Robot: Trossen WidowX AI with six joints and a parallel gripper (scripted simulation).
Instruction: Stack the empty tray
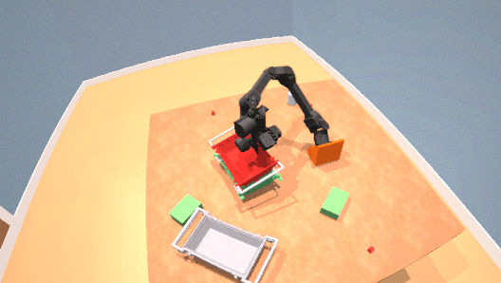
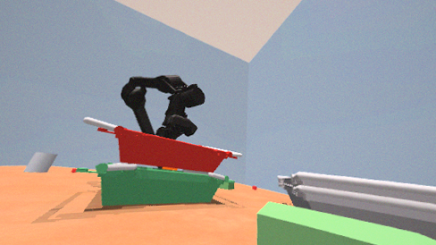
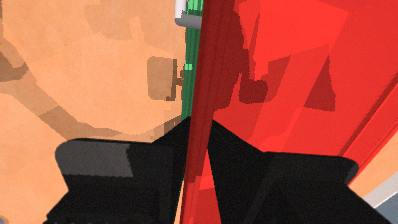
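Note:
The empty red tray (image 1: 239, 163) (image 2: 162, 150) (image 3: 300, 75) hangs tilted over the loaded green tray (image 1: 267, 182) (image 2: 155, 189) (image 3: 190, 55). In the exterior view its left end is higher, and its lower right end is close to the green tray's rim. My gripper (image 1: 256, 144) (image 2: 175, 131) (image 3: 199, 122) is shut on the red tray's side wall, one finger on each side of it. A white wire bar (image 2: 123, 167) lies across the green tray's top under the red tray. The red tray's own bar (image 2: 99, 122) sticks out past its high end. The blocks in the green tray are mostly hidden.
A grey tray (image 1: 223, 244) (image 2: 365, 193) with white bars lies at the front. Light green blocks (image 1: 185, 208) (image 1: 335, 201) (image 2: 326, 230) lie on the mat. An orange panel (image 1: 327, 152) stands at the arm's base. Small red cubes (image 1: 213, 113) (image 1: 371, 249) and a grey cylinder (image 1: 290, 99) (image 2: 41, 161) lie farther off.

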